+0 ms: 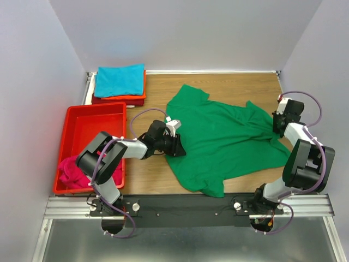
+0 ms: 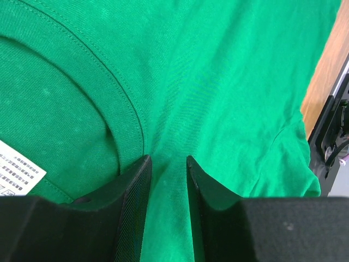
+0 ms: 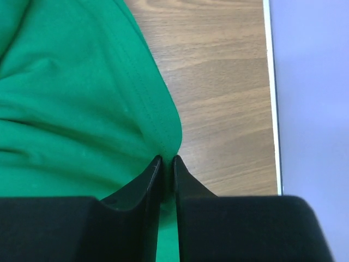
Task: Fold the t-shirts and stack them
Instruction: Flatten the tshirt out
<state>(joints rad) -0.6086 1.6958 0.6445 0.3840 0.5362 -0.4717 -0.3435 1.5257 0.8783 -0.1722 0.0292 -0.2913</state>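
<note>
Surface: a wood-grain surface (image 1: 240,87) is running from the arm bases back to the far wall, with a white strip along its far and right edges.
Room: plain pale walls (image 1: 180,33) are closing in the left, back and right sides.
Near edge: a metal rail (image 1: 185,203) is carrying both arm bases.
Green t-shirt (image 1: 229,142): is lying opened out and rumpled over the middle and right of the surface, one sleeve pointing to the far wall and its lower corner reaching almost to the rail.
Neck label (image 2: 19,169): a white printed tag is showing inside the collar, in the left wrist view.
Left claw (image 2: 167,159): is sitting on the shirt's left side just beside the collar seam, jaws partly apart and holding nothing, with green cloth lying loose beneath them.
Right claw (image 3: 166,159): is pinching the stitched hem at the shirt's right edge, jaws almost together, with bare wood just beside it.
Red tray (image 1: 92,107): is standing at the left edge of the surface, well apart from the green t-shirt.
Magenta t-shirt (image 1: 73,169): is lying crumpled in the tray's near end, partly hidden by the left arm.
Folded stack: is sitting in the far left corner behind the tray, teal t-shirt (image 1: 120,81) on top, orange t-shirt (image 1: 144,86) under it, dark red t-shirt (image 1: 117,102) lowest.
In the way: the left arm is reaching across the bare wood between tray and green t-shirt; purple cables (image 1: 143,113) are looping above both arms.
</note>
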